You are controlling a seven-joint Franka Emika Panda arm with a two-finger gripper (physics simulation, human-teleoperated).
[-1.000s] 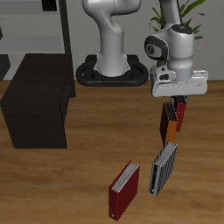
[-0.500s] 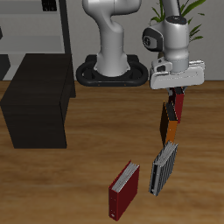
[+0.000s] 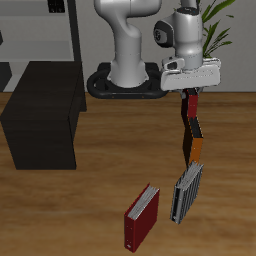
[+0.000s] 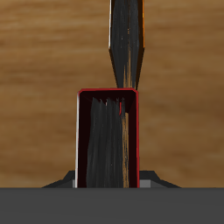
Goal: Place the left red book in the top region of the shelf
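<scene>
My gripper [image 3: 190, 95] is shut on the left red book [image 3: 192, 108], which hangs upright from it above the table, just behind the orange book [image 3: 193, 142]. In the wrist view the red book [image 4: 108, 140] shows its red cover rim and dark page edges end on, with the orange book [image 4: 127, 44] on the wood beyond it. The shelf [image 3: 45, 115], a low black box, stands well off to the side, its top bare.
A second red book [image 3: 142, 217] and a grey striped book [image 3: 187, 192] stand nearer the table's front edge. A tall grey open rack [image 3: 40, 30] rises behind the shelf. The robot's base [image 3: 128, 80] and a plant [image 3: 205, 20] are at the back.
The gripper has risen and drifted back and toward the shelf side, carrying the red book up from beside the orange book. The other books have not moved.
</scene>
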